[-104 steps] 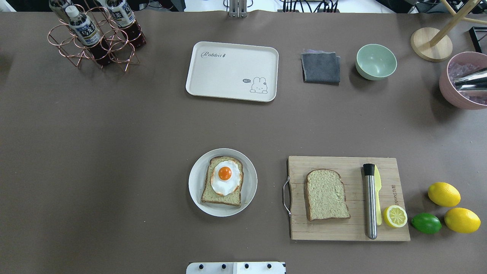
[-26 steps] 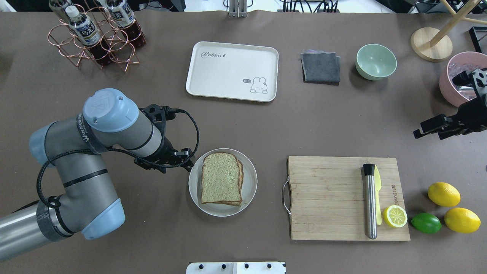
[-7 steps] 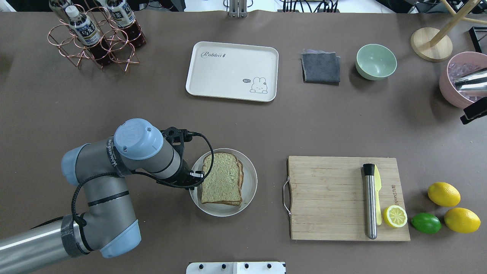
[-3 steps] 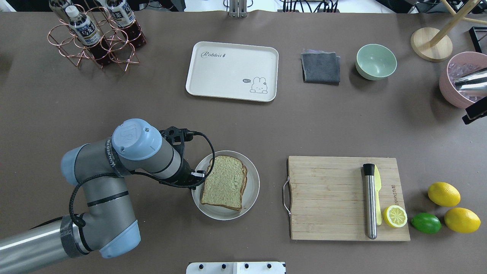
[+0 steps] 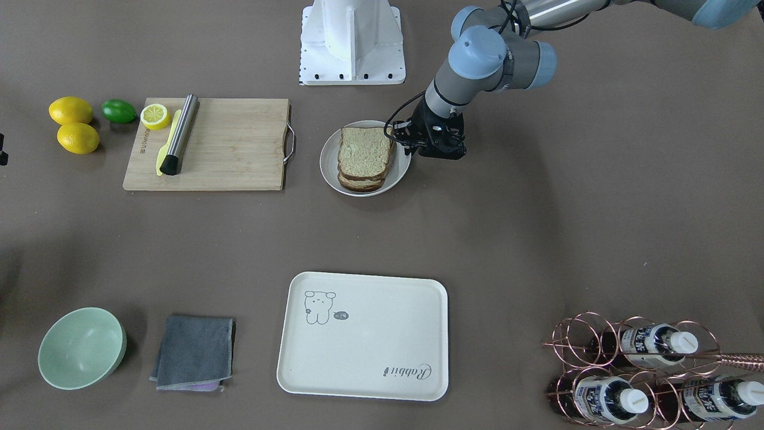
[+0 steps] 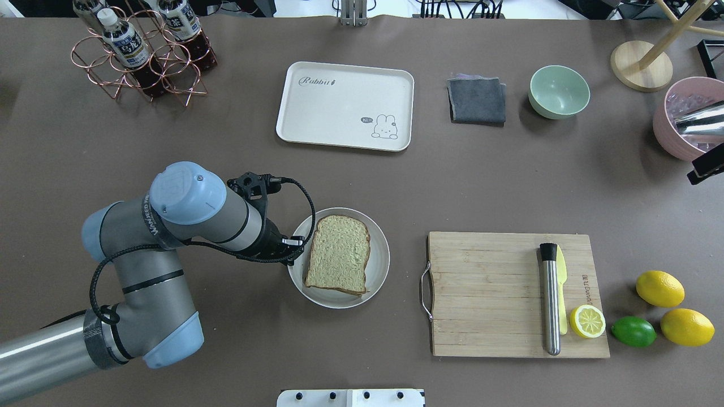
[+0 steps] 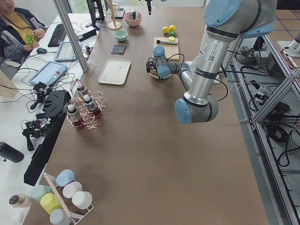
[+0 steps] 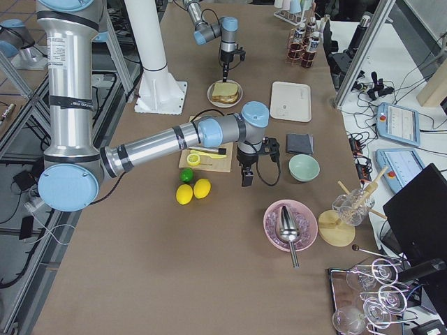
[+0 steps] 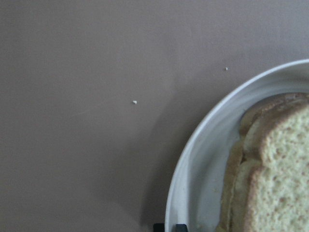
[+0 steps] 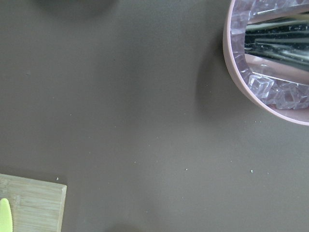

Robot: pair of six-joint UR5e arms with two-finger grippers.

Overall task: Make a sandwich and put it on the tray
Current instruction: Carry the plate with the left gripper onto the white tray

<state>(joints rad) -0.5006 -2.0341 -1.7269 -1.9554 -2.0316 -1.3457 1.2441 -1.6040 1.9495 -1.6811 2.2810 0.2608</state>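
The sandwich (image 6: pixel 337 254), two brown-crusted slices with the egg hidden between them, lies on a round white plate (image 6: pixel 379 271) at the table's middle front. My left gripper (image 6: pixel 294 251) is shut on the plate's left rim; it also shows in the front-facing view (image 5: pixel 406 143). The left wrist view shows the rim (image 9: pixel 193 159) and the bread (image 9: pixel 275 169). The cream tray (image 6: pixel 339 107) lies bare farther back. My right gripper (image 6: pixel 704 164) hangs at the right edge; I cannot tell whether it is open.
A wooden cutting board (image 6: pixel 492 294) with a steel rod (image 6: pixel 550 299), a yellow knife and a half lemon (image 6: pixel 587 321) lies right of the plate. Lemons and a lime sit beyond it. A grey cloth (image 6: pixel 477 100), green bowl (image 6: pixel 559 91), pink ice bowl (image 6: pixel 687 121) and bottle rack (image 6: pixel 141 51) stand at the back.
The plate with the sandwich has slid away from the robot, toward the tray, with my left gripper on its rim. The right gripper has moved too.
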